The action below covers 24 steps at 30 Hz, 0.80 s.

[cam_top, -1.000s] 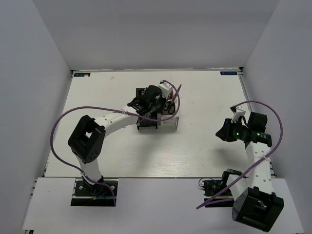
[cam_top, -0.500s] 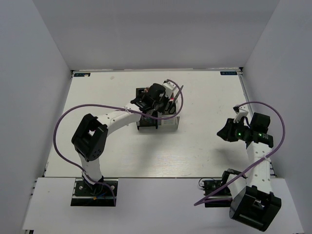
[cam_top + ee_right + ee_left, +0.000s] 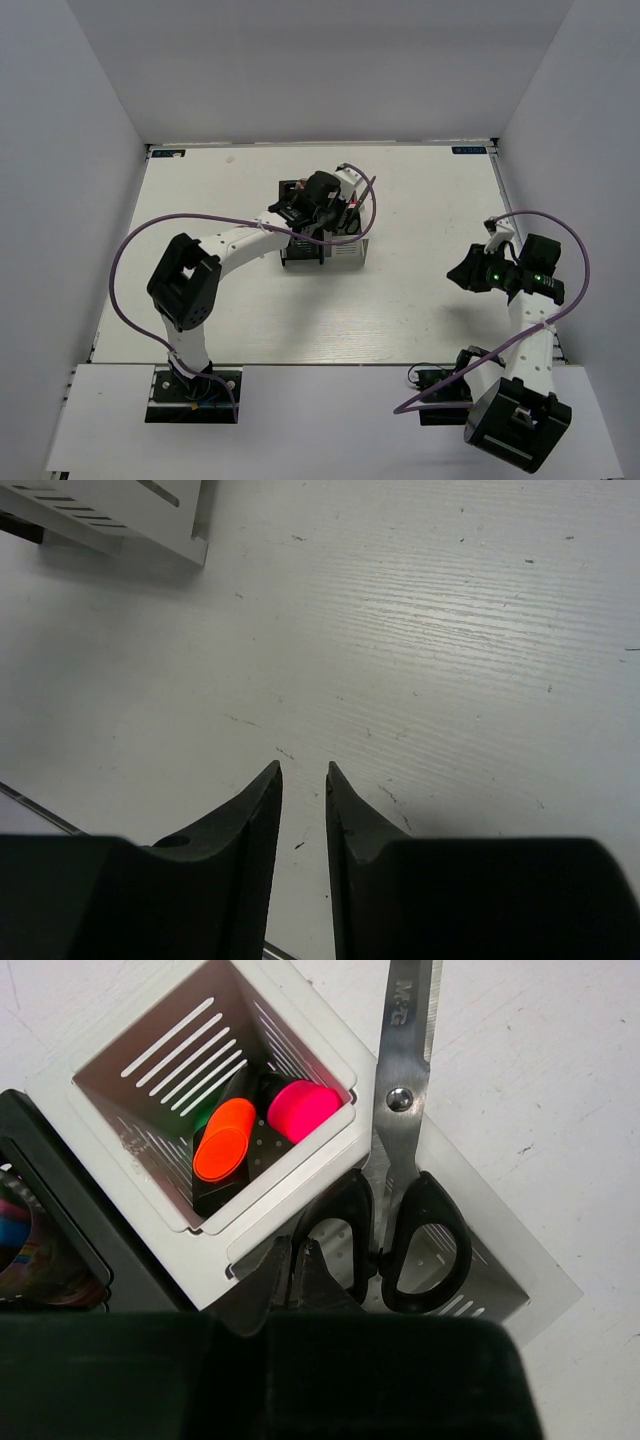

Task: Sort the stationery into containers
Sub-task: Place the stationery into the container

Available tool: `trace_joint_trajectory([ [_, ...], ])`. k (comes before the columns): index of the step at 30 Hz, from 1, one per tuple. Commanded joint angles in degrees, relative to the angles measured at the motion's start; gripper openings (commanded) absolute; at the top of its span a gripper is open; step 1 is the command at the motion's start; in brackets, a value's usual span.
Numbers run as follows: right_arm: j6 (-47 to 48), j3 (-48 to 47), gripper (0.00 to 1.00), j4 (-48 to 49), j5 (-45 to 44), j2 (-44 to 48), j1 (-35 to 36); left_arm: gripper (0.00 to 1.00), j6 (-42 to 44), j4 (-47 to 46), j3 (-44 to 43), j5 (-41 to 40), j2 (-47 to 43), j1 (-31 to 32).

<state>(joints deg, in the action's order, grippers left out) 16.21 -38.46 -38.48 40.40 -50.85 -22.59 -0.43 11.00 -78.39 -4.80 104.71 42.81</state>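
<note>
The white container (image 3: pixel 215 1260) fills the left wrist view. One compartment holds short black markers with orange (image 3: pixel 222 1140), pink (image 3: pixel 302 1108) and green (image 3: pixel 205 1115) ends. The black-handled scissors (image 3: pixel 405 1100) rest with their handles in the other compartment, blades sticking out past the rim. My left gripper (image 3: pixel 293 1255) is shut right beside the scissors' left handle loop, with nothing between its tips. The black container (image 3: pixel 70 1230) adjoins on the left, something colourful inside. My right gripper (image 3: pixel 304 770) hangs open and empty over bare table, far right of the containers (image 3: pixel 345 255).
A corner of the white container (image 3: pixel 150 515) shows at the top left of the right wrist view. My left arm (image 3: pixel 230 245) arches over the table's left half. White walls enclose the table on three sides.
My left wrist has stayed over the containers, and the scissor blade that stuck up beside it still shows from above. My right gripper has drifted a little to the right.
</note>
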Motion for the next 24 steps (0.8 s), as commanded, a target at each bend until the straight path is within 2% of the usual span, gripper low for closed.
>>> trace_joint_trajectory([
  [1, 1.3, 0.3, 0.28, -0.9, 2.1, 0.7, -0.8, 0.03, -0.1, 0.5, -2.8, 0.1, 0.5, 0.6],
  [7, 1.4, 0.5, 0.28, -0.8, 2.7, 0.8, -1.8, 0.04, -0.4, 1.9, -3.9, 0.3, 1.1, 0.8],
  [10, 1.2, 0.4, 0.28, -1.0, 2.9, 0.7, -2.4, 0.11, -0.7, 1.9, -3.4, 0.3, 1.0, 0.8],
  [14, 1.2, 0.5, 0.28, -1.2, 3.7, 0.7, -2.9, 0.27, -0.8, 1.7, -2.2, 0.0, 0.5, 0.7],
  [17, 1.3, 0.5, 0.28, -1.2, 4.2, 0.6, -3.3, 0.3, -1.0, 1.3, -1.6, -0.2, 0.2, 0.8],
  [23, 1.5, 0.4, 0.28, -1.3, 5.0, 0.2, -4.2, 0.3, -1.1, 1.5, -1.5, -0.5, -0.1, 0.7],
  [24, 1.4, 0.5, 0.28, -1.3, 5.1, 0.1, -4.3, 0.27, -1.1, 1.6, -1.5, -0.4, 0.0, 0.8],
])
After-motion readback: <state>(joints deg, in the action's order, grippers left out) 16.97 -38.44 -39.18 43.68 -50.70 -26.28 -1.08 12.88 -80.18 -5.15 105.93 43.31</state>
